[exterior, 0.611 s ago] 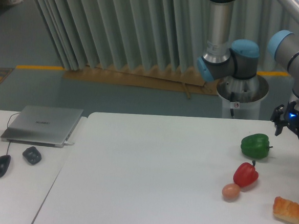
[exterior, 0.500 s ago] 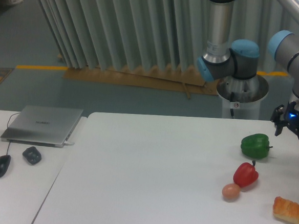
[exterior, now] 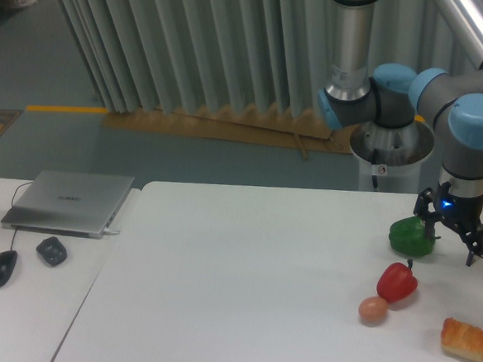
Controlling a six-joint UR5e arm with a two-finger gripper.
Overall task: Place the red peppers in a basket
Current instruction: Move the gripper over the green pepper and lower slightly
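The red pepper [exterior: 397,282], small and glossy with a short dark stem, lies on the white table [exterior: 242,289] at the right. A green pepper [exterior: 408,235] sits just behind it. My gripper [exterior: 451,239] hangs open over the table right of the green pepper and up-right of the red one, with nothing between its fingers. No basket shows in this view.
A tan-pink egg [exterior: 373,309] touches the red pepper's lower left. A piece of bread [exterior: 467,341] lies at the right edge. On the left desk are a laptop [exterior: 71,201], a mouse [exterior: 1,267] and a dark object [exterior: 52,251].
The arm has swung left, so the gripper now sits close beside the green pepper instead of at the table's right edge. The peppers, egg and bread have not moved.
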